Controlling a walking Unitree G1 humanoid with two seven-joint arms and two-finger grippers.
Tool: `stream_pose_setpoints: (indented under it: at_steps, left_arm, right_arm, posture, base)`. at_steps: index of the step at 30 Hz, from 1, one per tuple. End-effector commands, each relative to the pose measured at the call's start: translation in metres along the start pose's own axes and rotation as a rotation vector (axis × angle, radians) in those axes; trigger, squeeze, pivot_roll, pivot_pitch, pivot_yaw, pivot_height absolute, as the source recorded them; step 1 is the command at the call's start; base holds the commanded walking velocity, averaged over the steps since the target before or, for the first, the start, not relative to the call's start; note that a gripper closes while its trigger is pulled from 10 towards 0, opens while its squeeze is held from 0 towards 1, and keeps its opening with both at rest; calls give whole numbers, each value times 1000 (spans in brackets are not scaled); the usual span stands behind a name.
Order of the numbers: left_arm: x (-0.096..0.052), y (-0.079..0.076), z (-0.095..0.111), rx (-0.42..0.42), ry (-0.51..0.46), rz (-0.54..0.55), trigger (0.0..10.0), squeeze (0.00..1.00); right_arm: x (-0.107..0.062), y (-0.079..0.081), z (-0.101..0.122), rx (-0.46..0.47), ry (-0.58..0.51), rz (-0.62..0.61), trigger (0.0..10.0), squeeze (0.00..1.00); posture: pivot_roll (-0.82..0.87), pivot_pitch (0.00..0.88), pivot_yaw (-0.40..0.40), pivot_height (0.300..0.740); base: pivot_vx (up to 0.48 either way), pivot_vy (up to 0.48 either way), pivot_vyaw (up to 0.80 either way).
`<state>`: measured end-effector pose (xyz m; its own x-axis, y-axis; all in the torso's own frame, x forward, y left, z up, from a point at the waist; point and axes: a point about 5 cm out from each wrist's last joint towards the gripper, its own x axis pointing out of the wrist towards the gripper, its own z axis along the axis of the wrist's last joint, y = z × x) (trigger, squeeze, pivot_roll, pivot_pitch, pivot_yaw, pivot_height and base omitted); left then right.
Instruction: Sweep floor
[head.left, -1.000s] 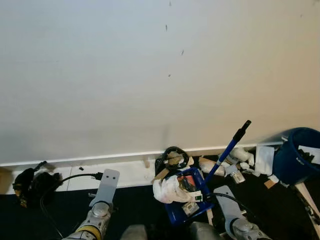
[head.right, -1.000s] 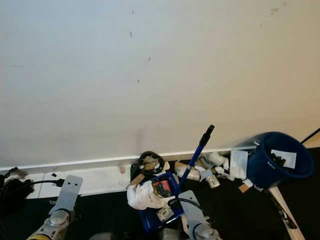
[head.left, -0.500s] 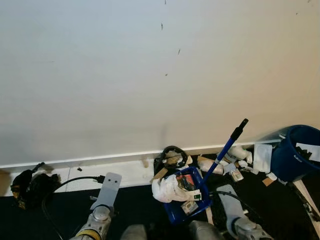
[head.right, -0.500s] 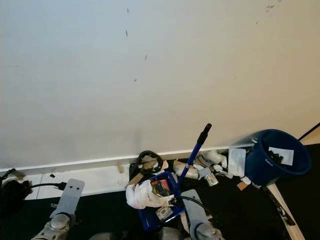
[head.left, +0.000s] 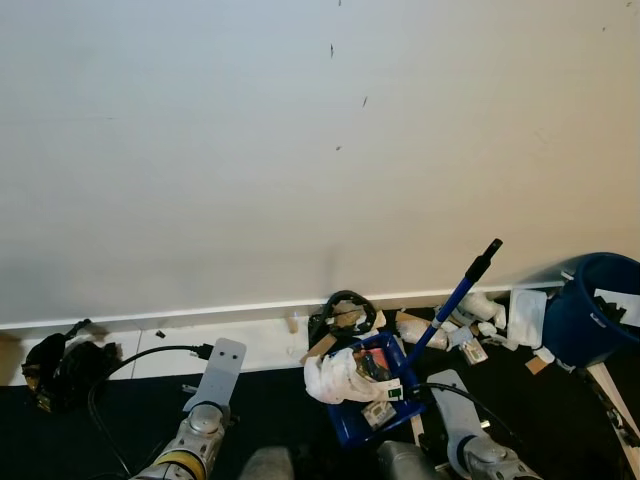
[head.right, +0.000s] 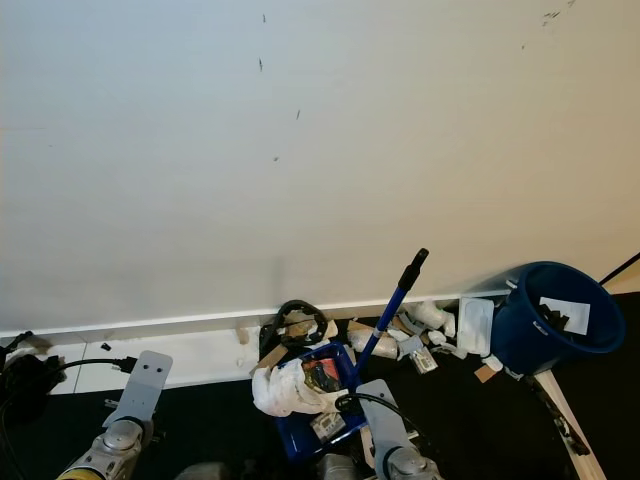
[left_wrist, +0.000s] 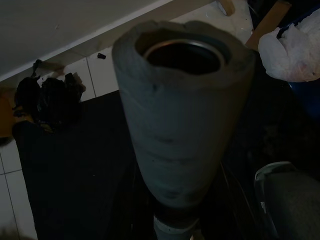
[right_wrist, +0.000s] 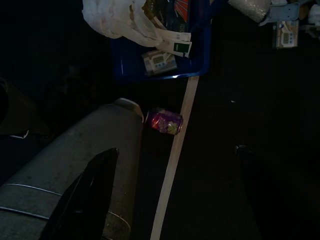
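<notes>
Against the white wall's baseboard (head.left: 150, 322), we are looking down at a blue dustpan (head.left: 372, 405) sitting on the dark floor (head.right: 470, 420), loaded with a crumpled white bag (head.left: 338, 380) and small packets. Its blue handle (head.left: 455, 297) is leaning up and to our right, black grip on top. Scattered litter (head.left: 470, 322) is lying between the dustpan and a blue bucket (head.left: 590, 310) on the far right. A black cable coil (head.left: 345, 310) is resting at the wall just behind the dustpan.

Our left gripper (left_wrist: 182, 115) is hanging over the dark floor. Our right gripper (right_wrist: 172, 190) is hanging with fingers apart over a pale stick (right_wrist: 175, 165) and a small purple can (right_wrist: 164, 121), gripping nothing. A black bundle (head.left: 60, 365) is lying far left.
</notes>
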<state>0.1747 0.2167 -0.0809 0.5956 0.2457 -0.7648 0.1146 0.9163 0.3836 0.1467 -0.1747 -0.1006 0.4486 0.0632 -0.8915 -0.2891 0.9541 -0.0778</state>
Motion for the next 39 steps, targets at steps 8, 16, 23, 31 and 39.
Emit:
stream_pose_setpoints:
  at_steps: [8,16,23,31,39]
  left_arm:
    - [-3,8,-16,61,43,18,10000,0]
    - [-1,12,-11,-9,33,56,10000,0]
    - [-1,12,-10,-36,36,62,10000,0]
    - [0,17,-7,-86,25,71,10000,0]
    - [1,10,11,-186,-76,-8,10000,0]
  right_arm:
    - [0,-6,5,2,-35,-62,10000,0]
    - [-2,-19,23,78,-169,-165,10000,0]
    - [-4,-27,29,274,-240,-151,10000,0]
    - [-3,-21,30,497,-263,-79,10000,0]
    - [-1,-6,29,288,-222,28,10000,0]
  posture:
    - [107,4,-49,740]
    - [107,0,-56,740]
    - [104,0,-51,740]
    - [102,4,-43,740]
    - [112,9,-57,740]
  base:
    - [0,0,0]
    - [0,0,0]
    - [0,0,0]
    - [0,0,0]
    - [0,0,0]
